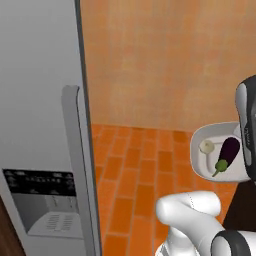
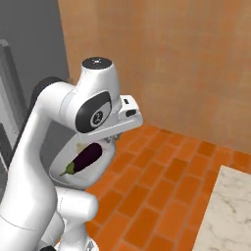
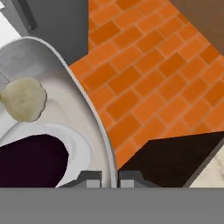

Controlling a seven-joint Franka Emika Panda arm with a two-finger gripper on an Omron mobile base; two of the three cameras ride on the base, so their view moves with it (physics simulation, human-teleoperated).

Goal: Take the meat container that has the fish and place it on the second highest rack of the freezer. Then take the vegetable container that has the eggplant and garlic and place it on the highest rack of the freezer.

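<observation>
Gripper (image 3: 109, 177) clamped on the rim of the white vegetable container (image 1: 200, 142), jaws closed with the rim's thin edge running between the two dark fingertips (image 3: 89, 178) in the hand view. Container held aloft above the orange brick floor (image 1: 135, 180), carried at the arm's end to the right of the freezer (image 1: 40, 100). Inside it, the eggplant (image 1: 227, 152) lies dark purple with its green stem pointing down-left in the left base view, and the garlic (image 1: 206, 146) sits just beside it, off-white and much smaller. Right base view: eggplant visible under the white wrist housing, tray partly hidden behind the arm (image 2: 54, 147). Hand view: garlic near the tray's left side, eggplant a dark mass at lower left. Freezer door (image 1: 35, 140) grey, with its long vertical bar handle (image 1: 75, 150) and dark dispenser panel (image 1: 42, 200) low on the front; shelves cannot be made out. Tan wall (image 1: 165, 60) behind. Marble counter corner (image 2: 230, 211) at lower right of right base view.
</observation>
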